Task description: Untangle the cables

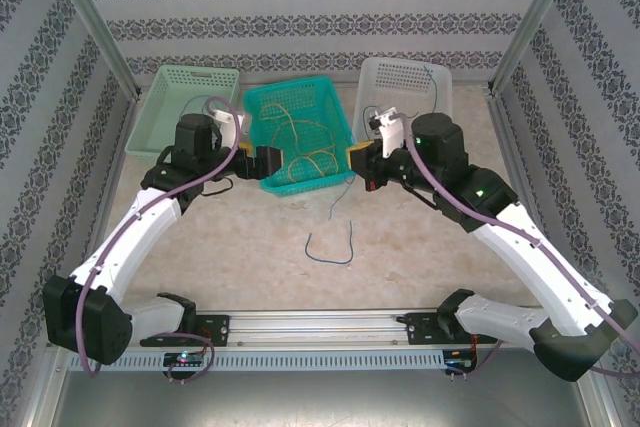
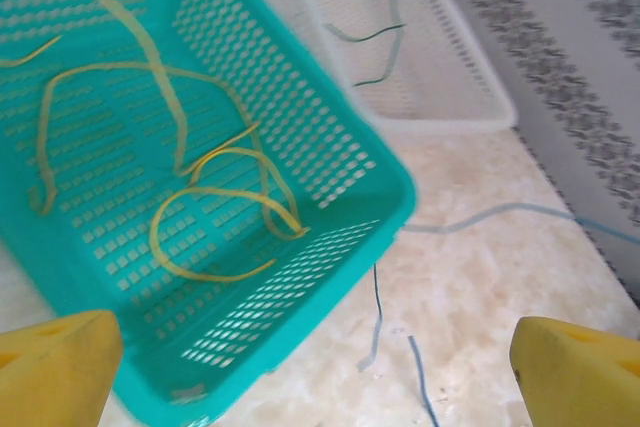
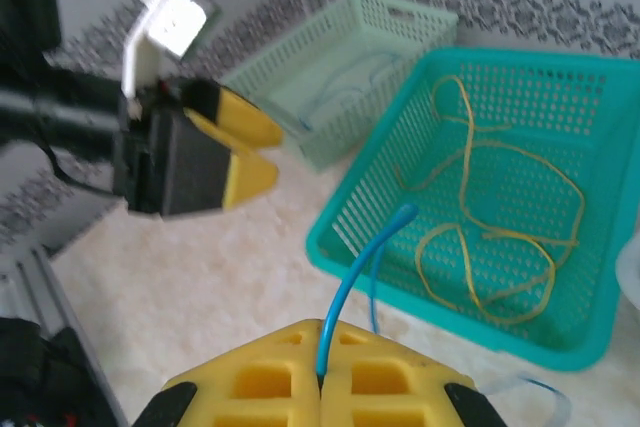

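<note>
Several yellow cables (image 1: 300, 142) lie looped inside the teal basket (image 1: 262, 107). My right gripper (image 3: 322, 332) is shut on a thin blue cable (image 3: 350, 272), which curves up from between its fingers in front of the basket's near wall. In the top view that gripper (image 1: 354, 159) is at the basket's front right corner. More blue cable (image 1: 330, 260) lies curled on the table. My left gripper (image 2: 315, 367) is open, its yellow fingers (image 2: 60, 362) wide apart over the basket's corner (image 2: 390, 197) with nothing between them. The yellow cables (image 2: 215, 197) show there too.
A pale green basket (image 1: 170, 82) stands at the back left with a thin cable in it. At the back right, a white basket (image 1: 432, 77) holds a dark green cable (image 2: 365, 37). Patterned walls and metal posts close in the table.
</note>
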Action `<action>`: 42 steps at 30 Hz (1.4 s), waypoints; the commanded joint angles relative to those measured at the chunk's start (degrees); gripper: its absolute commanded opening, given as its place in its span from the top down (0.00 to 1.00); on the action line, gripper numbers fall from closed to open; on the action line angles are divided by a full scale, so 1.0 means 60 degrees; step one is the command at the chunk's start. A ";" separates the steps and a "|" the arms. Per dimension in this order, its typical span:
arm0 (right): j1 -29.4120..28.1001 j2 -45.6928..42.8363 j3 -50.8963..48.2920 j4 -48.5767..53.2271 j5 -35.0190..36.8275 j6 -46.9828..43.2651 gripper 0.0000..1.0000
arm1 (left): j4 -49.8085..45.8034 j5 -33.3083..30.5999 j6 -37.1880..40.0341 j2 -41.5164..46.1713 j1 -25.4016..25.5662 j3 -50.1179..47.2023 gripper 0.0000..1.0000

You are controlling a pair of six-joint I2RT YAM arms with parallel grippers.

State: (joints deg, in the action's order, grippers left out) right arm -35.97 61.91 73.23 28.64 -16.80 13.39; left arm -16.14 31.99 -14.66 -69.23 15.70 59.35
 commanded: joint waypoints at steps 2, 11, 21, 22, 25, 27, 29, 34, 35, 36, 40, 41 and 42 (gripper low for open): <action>0.0018 0.0141 0.0593 -0.1058 -0.1234 0.0767 1.00 | 0.1273 0.1085 0.0504 0.0179 0.0512 -0.0055 0.00; -0.0102 0.0926 0.1696 -0.1591 -0.1858 0.1265 1.00 | 0.2374 0.0894 0.0453 0.0259 0.0974 0.0481 0.00; -0.0400 0.1613 0.2034 -0.1351 -0.2415 0.0798 1.00 | 0.2617 0.1919 0.0854 0.0368 0.0984 0.1147 0.00; -0.0406 0.1622 0.2033 -0.1286 -0.2419 0.0752 1.00 | 0.2725 0.2012 0.0832 0.0429 0.0979 0.1038 0.00; -0.0392 0.1592 0.1965 -0.1151 -0.2284 0.0630 1.00 | 0.2830 0.1942 0.0787 0.0654 0.0984 0.0869 0.00; -0.0392 0.1549 0.1905 -0.1158 -0.2268 0.0596 1.00 | 0.2815 0.1976 0.0759 0.0794 0.0983 0.0807 0.00; -0.0397 0.1516 0.1876 -0.1114 -0.2191 0.0546 1.00 | 0.2867 0.2115 0.0714 0.0928 0.0985 0.0712 0.00; -0.0403 0.1419 0.1726 -0.1092 -0.1897 0.0453 1.00 | 0.3022 0.2160 0.0436 0.1229 0.0904 0.0424 0.00; -0.0396 0.1398 0.1691 -0.1084 -0.1849 0.0446 1.00 | 0.3196 0.2205 0.0260 0.1249 0.0873 0.0347 0.00; -0.0399 0.1373 0.1660 -0.1096 -0.1829 0.0435 1.00 | 0.3489 0.2320 -0.0018 0.1243 0.0843 0.0265 0.00; -0.0467 0.1393 0.1637 -0.1170 -0.1969 0.0435 1.00 | 0.4818 0.3011 -0.1217 0.0777 0.0825 0.0106 0.00; -0.0494 0.1413 0.1651 -0.1191 -0.2000 0.0443 1.00 | 0.5029 0.3106 -0.1437 0.0629 0.0838 0.0143 0.00; -0.0516 0.1442 0.1663 -0.1207 -0.2058 0.0433 1.00 | 0.5302 0.3238 -0.1650 0.0458 0.0840 0.0181 0.01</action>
State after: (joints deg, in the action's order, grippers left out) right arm -38.15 71.29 83.50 22.11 -28.56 17.19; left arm 6.92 47.40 -18.39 -64.64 21.26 60.60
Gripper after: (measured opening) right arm 0.051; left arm 0.996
